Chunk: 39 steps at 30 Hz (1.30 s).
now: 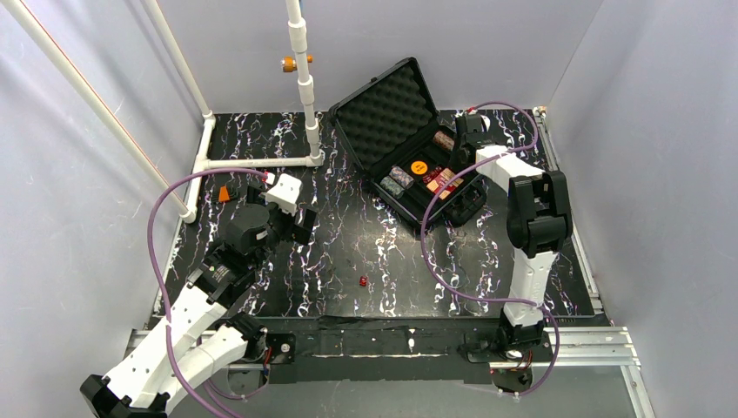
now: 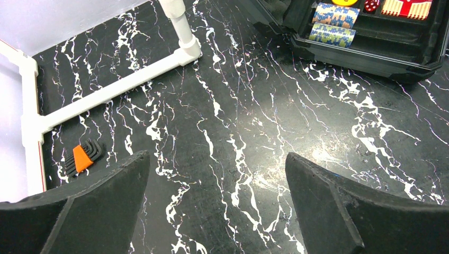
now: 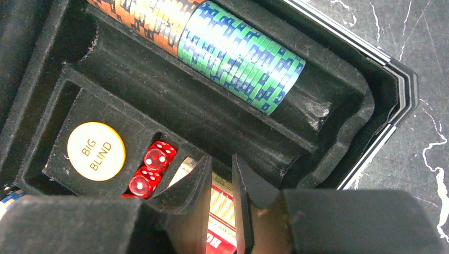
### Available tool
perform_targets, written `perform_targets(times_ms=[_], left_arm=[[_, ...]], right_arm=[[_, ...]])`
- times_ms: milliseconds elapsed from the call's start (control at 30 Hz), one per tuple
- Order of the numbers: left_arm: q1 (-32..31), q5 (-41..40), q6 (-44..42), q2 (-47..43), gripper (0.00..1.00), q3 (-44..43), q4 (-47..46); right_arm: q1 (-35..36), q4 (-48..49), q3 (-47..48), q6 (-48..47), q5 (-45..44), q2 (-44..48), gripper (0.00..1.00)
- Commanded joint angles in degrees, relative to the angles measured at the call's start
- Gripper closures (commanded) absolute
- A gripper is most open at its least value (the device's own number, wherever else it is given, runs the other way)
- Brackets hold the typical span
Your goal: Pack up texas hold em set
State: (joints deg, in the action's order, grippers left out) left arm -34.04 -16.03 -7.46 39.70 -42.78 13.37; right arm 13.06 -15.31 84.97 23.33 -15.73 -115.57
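Right tool (image 3: 221,163) over cards (image 3: 152,169) in case (image 3: 393,79)

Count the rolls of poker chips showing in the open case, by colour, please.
Orange roll: 1
Green-and-blue roll: 1
Blue-and-tan rolls: 2
Total: 4 in view

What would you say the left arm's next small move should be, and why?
I would probably move the left gripper toward the loose red die on the table: its jaws are open and empty, and that die lies outside the open case, where other dice already sit.
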Motion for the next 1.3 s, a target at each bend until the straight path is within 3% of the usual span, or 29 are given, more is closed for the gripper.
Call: perform_targets(times_ms=[0,867,1267], left_arm=[[-0.1,-0.2,-0.2,0.1,0.01,-0.9,-0.4],[-0.1,-0.2,-0.3,0.4,0.01,-1.0,-0.4],[-0.1,-0.3,-0.4,0.1,0.01,-1.1,-0.3]], right_arm=[[-0.3,2.3,0.3,-0.1,1.8,0.3,0.72],[-0.2,6.1,-12.2,3.8,14.1,5.3,0.73],[0.3,8.3,-22.1,3.9,13.3,7.3,0.73]])
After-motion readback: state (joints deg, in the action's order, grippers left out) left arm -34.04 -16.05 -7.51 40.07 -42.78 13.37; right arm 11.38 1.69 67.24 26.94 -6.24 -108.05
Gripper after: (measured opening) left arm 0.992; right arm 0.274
